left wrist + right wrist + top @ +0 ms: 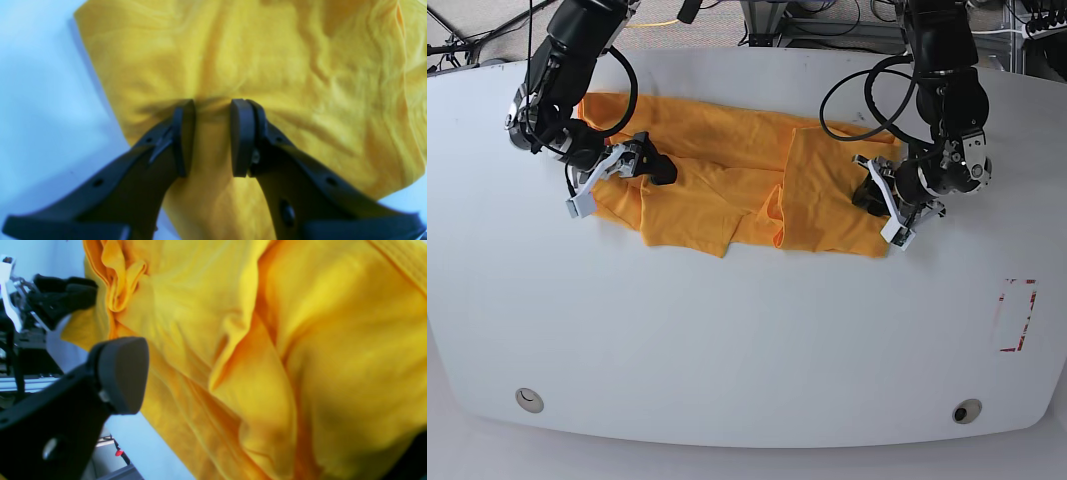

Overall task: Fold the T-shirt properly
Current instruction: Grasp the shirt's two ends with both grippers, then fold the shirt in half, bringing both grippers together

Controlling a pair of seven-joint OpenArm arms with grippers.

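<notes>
I see the T-shirt [737, 185] spread crumpled across the far half of the worktop [747, 350], my left gripper [212, 110] pinching a bunched ridge of it near the right edge, my right gripper [652, 165] spread wide over its left end

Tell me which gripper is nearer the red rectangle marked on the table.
Left. The left gripper sits on the T-shirt's end nearest the red rectangle; the right gripper is at the shirt's far end.
</notes>
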